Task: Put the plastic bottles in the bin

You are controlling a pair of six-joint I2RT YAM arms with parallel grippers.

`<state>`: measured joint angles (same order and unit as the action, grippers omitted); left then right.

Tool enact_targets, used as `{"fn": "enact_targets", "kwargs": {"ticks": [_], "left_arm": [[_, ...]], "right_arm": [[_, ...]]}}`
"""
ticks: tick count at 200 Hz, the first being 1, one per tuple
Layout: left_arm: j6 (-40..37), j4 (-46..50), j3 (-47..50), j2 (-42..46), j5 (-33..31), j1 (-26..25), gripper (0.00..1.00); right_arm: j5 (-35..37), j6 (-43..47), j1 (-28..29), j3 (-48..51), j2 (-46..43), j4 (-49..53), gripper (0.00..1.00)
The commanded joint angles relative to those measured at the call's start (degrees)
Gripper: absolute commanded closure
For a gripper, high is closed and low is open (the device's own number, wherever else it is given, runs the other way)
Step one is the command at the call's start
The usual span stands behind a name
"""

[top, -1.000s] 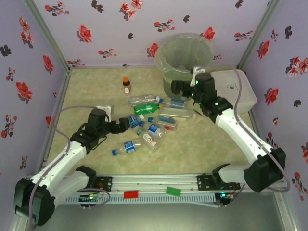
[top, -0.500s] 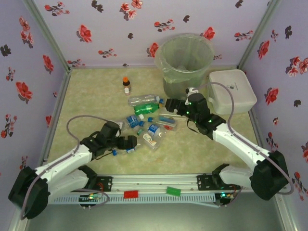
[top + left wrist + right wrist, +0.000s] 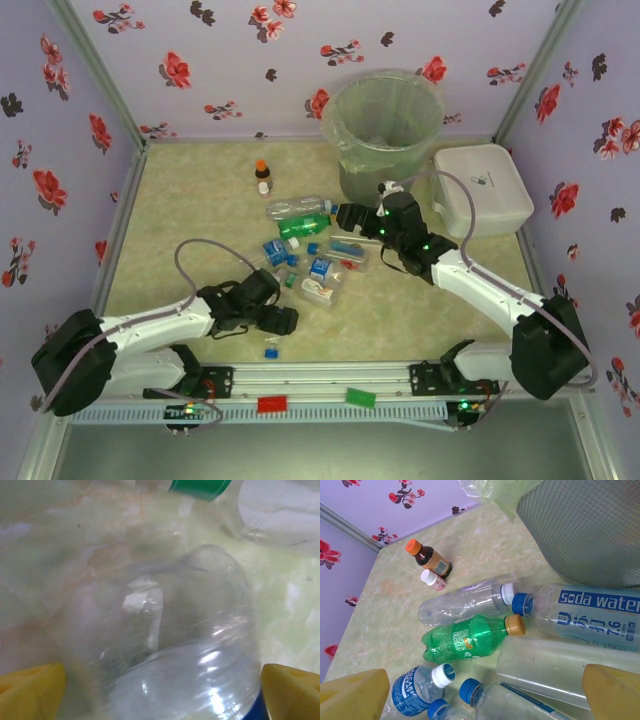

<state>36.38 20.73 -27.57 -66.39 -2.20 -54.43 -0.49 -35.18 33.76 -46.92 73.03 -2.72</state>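
Top external view: the bin (image 3: 385,120) stands at the back edge of the tabletop (image 3: 180,220), right of centre; a white box (image 3: 483,190) sits just beside it toward the back right corner; the bottles (image 3: 305,240) lie in a loose cluster at mid tabletop, their labels too small to read here; a brown bottle (image 3: 262,170) stands apart behind them. The left gripper (image 3: 281,320) lies low near the front edge, left of centre; the right gripper (image 3: 347,217) is at the cluster's back right side, near the bin's foot.

Left wrist view: a clear bottle (image 3: 170,640) lies base-forward between the yellow fingers (image 3: 30,692); they are spread wide on both its sides, not grasping it; a sliver of blue label shows by the right-hand finger, with no writing legible.

Right wrist view: "soda water" stands in white and "7.6" in blue on the label of the soda bottle (image 3: 590,617), blue-capped, lying just beside the bin's mesh wall; the green bottle (image 3: 465,640), tan-capped, carries a small label that cannot be read; a white-capped bottle (image 3: 460,602) lies just behind it; a blue-labelled bottle (image 3: 417,685) lies near the left-hand finger, its writing unclear. This gripper is released, its fingers far apart above the bottles and holding nothing.
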Motion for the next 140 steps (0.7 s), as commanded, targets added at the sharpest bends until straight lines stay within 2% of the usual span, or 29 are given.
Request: {"fn": "enact_targets", "kwargs": {"ticks": [1,39,56,78,96,140], "left_arm": [[1.9,2.3,-1.7,-1.4,-2.2,-1.1,0.00],[2.4,0.6,-1.8,-3.8,-2.2,-1.5,0.08],[2.6,0.0,-2.0,-4.4,-2.3,-1.6,0.15],[3.5,-0.2,-1.8,-4.5,-2.5,-1.6,0.30],[4.9,-0.3,-1.2,-3.3,-3.3,-1.6,0.42],[8.3,2.3,-1.1,4.0,-9.4,-1.5,0.52]], "right_arm": [[-0.6,-0.5,0.4,-0.7,0.2,-1.1,0.00],[0.1,-0.2,0.4,0.0,-0.7,-0.7,0.00],[0.5,0.2,0.4,0.1,-1.1,-0.2,0.00],[1.5,0.6,0.4,0.6,-1.9,0.2,0.00],[1.8,0.7,0.4,1.0,-2.3,-0.2,0.00],[2.0,0.2,0.4,1.7,-2.1,-1.6,0.00]]}}
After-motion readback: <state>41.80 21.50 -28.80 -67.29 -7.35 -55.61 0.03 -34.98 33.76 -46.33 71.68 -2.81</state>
